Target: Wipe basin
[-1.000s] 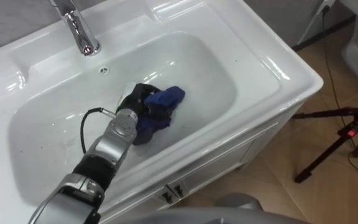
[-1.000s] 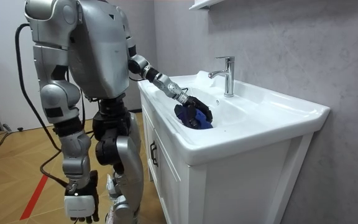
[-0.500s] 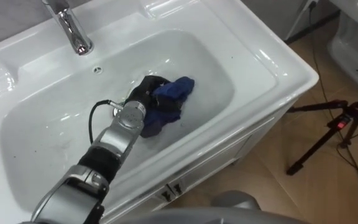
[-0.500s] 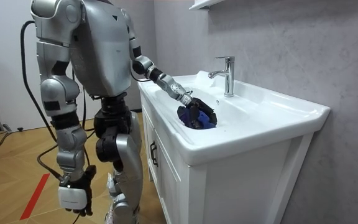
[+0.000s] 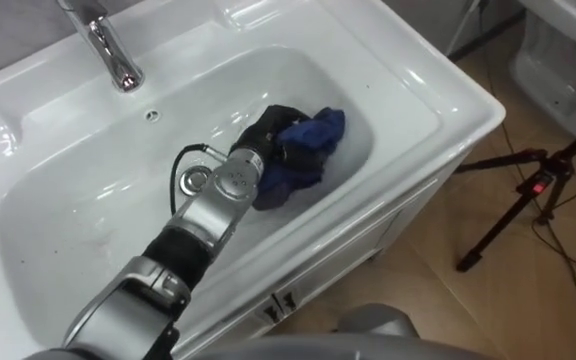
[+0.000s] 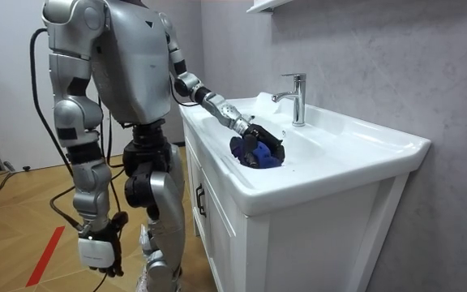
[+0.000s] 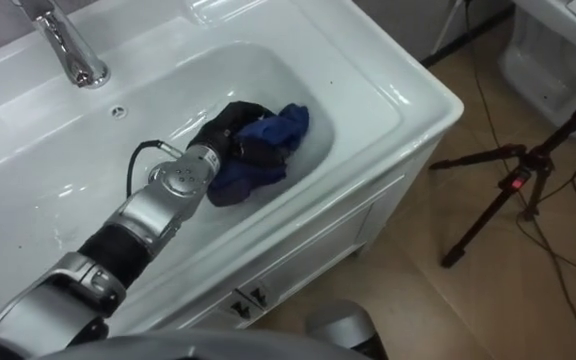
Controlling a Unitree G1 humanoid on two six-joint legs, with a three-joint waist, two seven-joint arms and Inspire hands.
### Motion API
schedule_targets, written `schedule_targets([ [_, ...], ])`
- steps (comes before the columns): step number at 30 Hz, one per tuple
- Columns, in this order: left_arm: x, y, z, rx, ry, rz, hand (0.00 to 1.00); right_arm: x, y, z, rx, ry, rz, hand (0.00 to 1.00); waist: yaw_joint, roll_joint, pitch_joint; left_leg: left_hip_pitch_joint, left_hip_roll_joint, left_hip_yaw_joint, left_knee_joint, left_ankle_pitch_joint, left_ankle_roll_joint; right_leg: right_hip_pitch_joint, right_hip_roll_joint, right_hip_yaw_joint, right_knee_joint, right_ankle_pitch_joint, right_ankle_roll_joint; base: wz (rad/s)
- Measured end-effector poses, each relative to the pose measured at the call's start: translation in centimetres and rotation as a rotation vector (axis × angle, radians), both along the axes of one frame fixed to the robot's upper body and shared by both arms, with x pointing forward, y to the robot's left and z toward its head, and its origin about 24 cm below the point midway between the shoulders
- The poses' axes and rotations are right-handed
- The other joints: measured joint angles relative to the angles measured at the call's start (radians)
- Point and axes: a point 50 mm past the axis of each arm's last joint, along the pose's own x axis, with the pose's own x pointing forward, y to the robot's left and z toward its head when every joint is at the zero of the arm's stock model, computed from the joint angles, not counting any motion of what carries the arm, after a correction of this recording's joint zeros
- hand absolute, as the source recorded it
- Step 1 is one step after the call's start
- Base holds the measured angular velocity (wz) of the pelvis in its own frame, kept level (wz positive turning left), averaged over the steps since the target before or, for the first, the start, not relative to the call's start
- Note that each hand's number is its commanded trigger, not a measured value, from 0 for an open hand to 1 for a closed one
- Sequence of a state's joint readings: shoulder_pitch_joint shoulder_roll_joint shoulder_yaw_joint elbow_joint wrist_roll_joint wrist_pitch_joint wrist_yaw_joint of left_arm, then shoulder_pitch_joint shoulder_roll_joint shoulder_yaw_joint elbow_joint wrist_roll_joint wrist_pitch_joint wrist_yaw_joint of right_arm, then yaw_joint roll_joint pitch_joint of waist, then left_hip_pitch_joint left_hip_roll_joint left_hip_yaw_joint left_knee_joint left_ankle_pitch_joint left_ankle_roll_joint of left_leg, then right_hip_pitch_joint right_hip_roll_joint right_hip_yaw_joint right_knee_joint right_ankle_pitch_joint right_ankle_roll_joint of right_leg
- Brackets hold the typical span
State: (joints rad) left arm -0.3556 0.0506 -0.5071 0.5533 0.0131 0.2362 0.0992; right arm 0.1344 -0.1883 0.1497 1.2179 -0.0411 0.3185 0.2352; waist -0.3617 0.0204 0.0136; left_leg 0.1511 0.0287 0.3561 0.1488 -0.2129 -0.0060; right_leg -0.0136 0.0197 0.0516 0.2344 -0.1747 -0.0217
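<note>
One stroke logged: the left hand, fingers clenched in the blue cloth, has slid from mid-basin onto the bowl's right-hand slope. The middle is probably covered now, and the left end is likely still unwiped. The right hand hangs by the thigh.

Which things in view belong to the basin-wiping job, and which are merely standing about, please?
Job in hand: basin; blue cloth lying in it; left hand gripping the cloth.

Standing about: tap; tripod on the floor; right hand hanging by the robot's side.
</note>
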Motion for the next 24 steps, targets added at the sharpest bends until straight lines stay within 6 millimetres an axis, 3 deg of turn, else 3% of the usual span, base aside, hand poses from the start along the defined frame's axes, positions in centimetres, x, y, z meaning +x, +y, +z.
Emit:
schedule_targets([
  [13,0.6,-0.8,1.3,0.212,-0.151,-0.125,1.0,0.6,-0.1,0.0,-0.015,0.011,0.055,0.0,0.001,-0.003,0.0018,0.006,0.004,0.005,0.0,0.0,0.0,0.013,0.001,0.006,-0.006,0.011,0.005,-0.03],
  [18,0.7,0.7,0.2,0.296,-0.121,-0.099,1.0,0.4,-0.3,0.0,-0.028,0.022,0.063,0.0,0.008,-0.009,0.0056,0.027,0.008,0.025,-0.003,-0.001,0.001,0.024,0.008,0.028,0.0,0.012,0.004,-0.11],
  [24,0.2,4.4,-2.4,0.427,-0.014,-0.017,1.0,-0.3,-0.7,0.1,-0.058,0.053,0.09,0.0,0.015,-0.005,0.0041,0.057,0.014,0.025,-0.007,-0.013,0.002,0.048,0.034,0.059,-0.023,0.017,0.0,-0.11],
])
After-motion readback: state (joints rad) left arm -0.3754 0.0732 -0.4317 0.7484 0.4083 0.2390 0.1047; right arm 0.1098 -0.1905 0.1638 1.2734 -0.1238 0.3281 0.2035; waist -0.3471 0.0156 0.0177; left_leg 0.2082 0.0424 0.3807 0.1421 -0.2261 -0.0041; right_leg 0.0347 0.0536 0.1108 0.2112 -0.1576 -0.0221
